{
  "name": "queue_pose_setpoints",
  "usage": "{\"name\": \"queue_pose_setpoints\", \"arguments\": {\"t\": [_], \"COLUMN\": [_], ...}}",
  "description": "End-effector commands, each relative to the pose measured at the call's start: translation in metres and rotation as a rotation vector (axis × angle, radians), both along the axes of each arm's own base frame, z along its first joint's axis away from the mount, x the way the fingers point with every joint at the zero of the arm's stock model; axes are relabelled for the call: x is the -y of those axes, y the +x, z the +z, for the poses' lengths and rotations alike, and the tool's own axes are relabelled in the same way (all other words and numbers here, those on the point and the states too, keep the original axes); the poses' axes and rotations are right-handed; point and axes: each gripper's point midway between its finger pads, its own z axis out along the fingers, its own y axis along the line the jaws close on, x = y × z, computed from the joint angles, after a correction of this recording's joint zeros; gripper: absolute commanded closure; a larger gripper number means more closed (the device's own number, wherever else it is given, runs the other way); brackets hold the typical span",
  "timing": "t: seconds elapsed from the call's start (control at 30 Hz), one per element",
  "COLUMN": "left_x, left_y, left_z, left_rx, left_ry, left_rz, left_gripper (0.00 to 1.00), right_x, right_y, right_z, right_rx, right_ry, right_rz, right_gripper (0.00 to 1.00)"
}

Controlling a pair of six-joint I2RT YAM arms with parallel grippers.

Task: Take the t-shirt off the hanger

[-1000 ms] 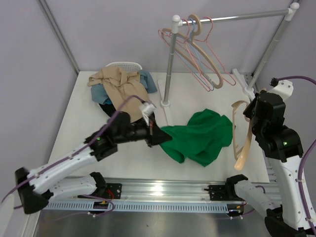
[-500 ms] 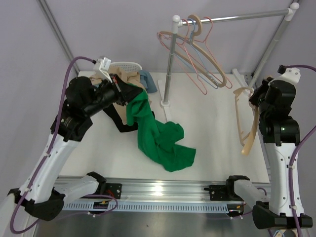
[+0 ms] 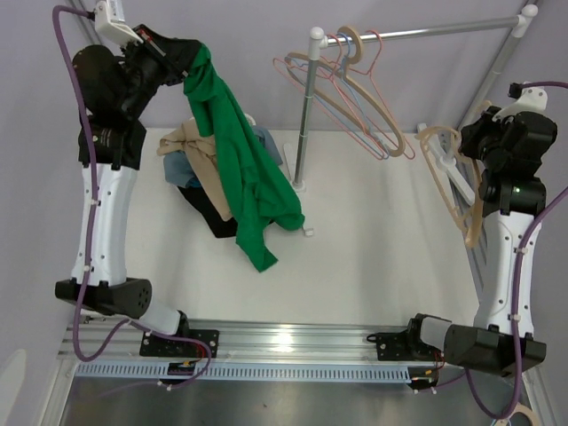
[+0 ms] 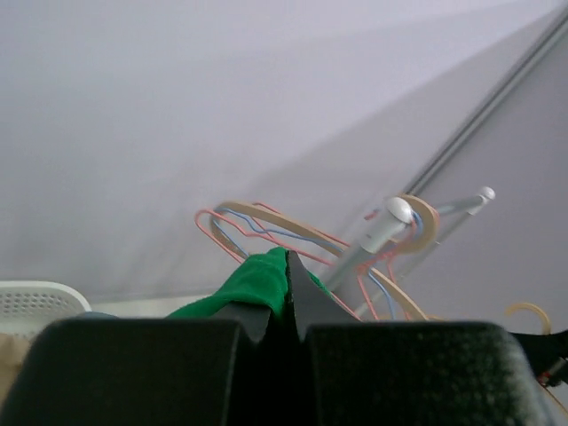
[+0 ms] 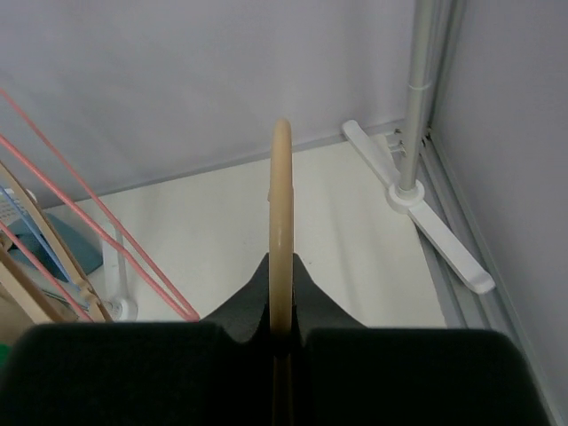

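T-shirt: green, hanging free above the table, left pincer pinching one edge. Hanger: bare, well apart, right pincer pinching it. Advised: lowering over the clothes pile before releasing.

The left gripper fills the bottom edge, its black fingers pressed together on a fold of the green shirt. The fold bunches up low and just left of the pole. Left of the pole, a tan hanger and pink wires fan out, with a blue wire between them. A tan hook loops just behind the pole's white cap. A rail runs right from the pole to a small knob. Far left and low sits a white basket; far right and low, another hook.
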Motion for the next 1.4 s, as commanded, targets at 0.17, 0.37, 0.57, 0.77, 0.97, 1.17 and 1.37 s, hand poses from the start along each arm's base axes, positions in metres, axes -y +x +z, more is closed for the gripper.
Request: {"name": "queue_pose_setpoints", "arguments": {"t": [0.17, 0.37, 0.57, 0.77, 0.97, 1.17, 1.37], "left_x": [-0.032, -0.052, -0.100, -0.137, -0.142, -0.121, -0.048], "left_y": [0.020, 0.073, 0.139, 0.160, 0.188, 0.213, 0.183], "left_z": [0.052, 0.054, 0.001, 0.001, -0.047, -0.185, -0.276], "left_rx": [0.257, 0.357, 0.248, 0.280, 0.174, -0.165, -0.385], "left_ry": [0.112, 0.262, 0.328, 0.347, 0.309, 0.265, 0.326], "left_rz": [0.078, 0.199, 0.416, 0.455, 0.413, 0.312, 0.291], "left_gripper": [0.99, 0.99, 0.99, 0.99, 0.99, 0.99, 0.99], "right_x": [-0.004, -0.018, -0.037, -0.067, -0.094, -0.115, -0.128], "right_y": [0.051, 0.095, 0.127, 0.147, 0.151, 0.163, 0.179], "right_z": [0.058, 0.083, 0.079, 0.068, 0.059, 0.053, 0.064], "right_rx": [0.230, 0.296, 0.300, 0.271, 0.250, 0.261, 0.291], "right_ry": [-0.036, -0.004, 0.029, -0.009, -0.023, -0.019, -0.027], "right_rz": [0.115, 0.252, 0.353, 0.412, 0.465, 0.512, 0.510], "right_gripper": [1.00, 1.00, 1.00, 1.00, 1.00, 1.00, 1.00]}}
